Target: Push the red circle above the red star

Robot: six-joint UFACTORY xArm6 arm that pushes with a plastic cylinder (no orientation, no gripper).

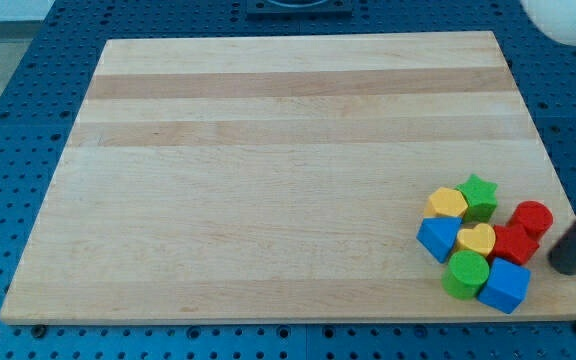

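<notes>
Blue pegboard is framing the wooden tabletop (268, 150), blocks crowding its lower-right corner. No pincer is showing; my tip (568, 268) is sitting just right of the red circle (533, 217), which is touching the red star (513, 245) at its upper right, probably for a leftward nudge.

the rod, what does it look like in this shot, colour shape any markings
My rod is a plain dark, near-black cylinder entering from the view's right edge. Its blunt round end, my tip, sits just right of the red star and red circle. No markings, cables or claw show. The upper part is blurred and cut off.
</notes>
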